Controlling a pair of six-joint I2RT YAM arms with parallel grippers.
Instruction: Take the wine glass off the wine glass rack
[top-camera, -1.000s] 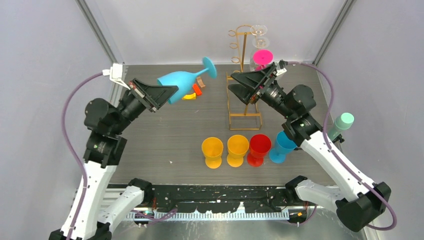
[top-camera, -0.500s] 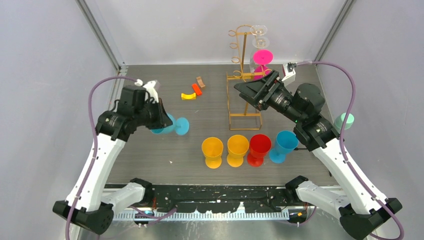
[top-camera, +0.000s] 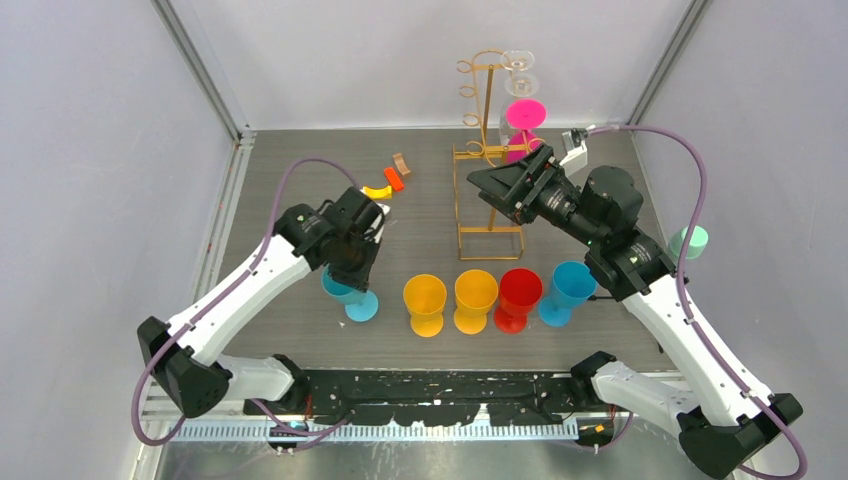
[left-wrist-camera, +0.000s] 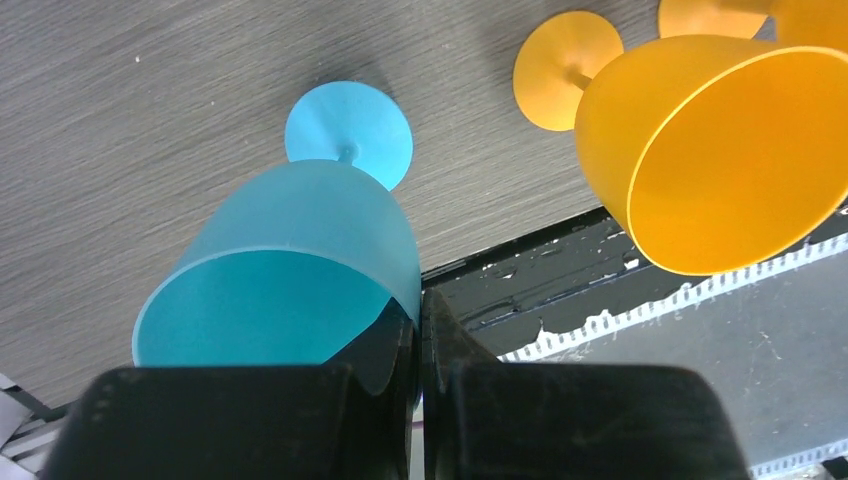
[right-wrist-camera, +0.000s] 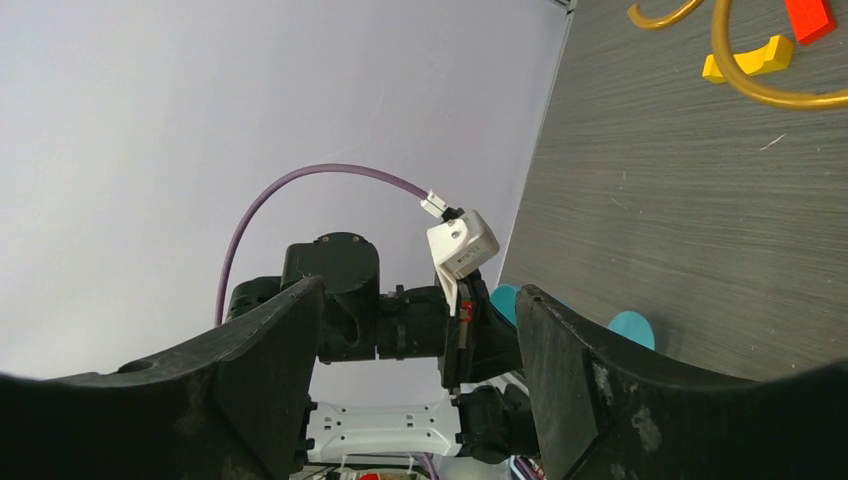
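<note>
The gold wire wine glass rack (top-camera: 487, 150) stands at the back, with a pink glass (top-camera: 525, 113) and clear glasses (top-camera: 519, 62) hanging on its right hooks. My left gripper (top-camera: 350, 268) is shut on the rim of a light blue wine glass (top-camera: 352, 295). The glass is upright with its foot just above the table, left of the glass row. In the left wrist view the gripper (left-wrist-camera: 420, 310) pinches the bowl wall of the glass (left-wrist-camera: 300, 230). My right gripper (top-camera: 478, 180) is open and empty beside the rack's upright; it also shows in the right wrist view (right-wrist-camera: 420, 295).
A yellow (top-camera: 425, 300), orange (top-camera: 475, 296), red (top-camera: 519, 295) and blue (top-camera: 566, 290) glass stand in a row at the front. Small yellow, red and brown pieces (top-camera: 386, 184) lie at the back. A mint glass (top-camera: 688, 243) sits at the right edge.
My left arm carried the light blue glass from up near the rack down and forward, turning it upright beside the yellow glass. My right gripper stayed by the rack, open.
</note>
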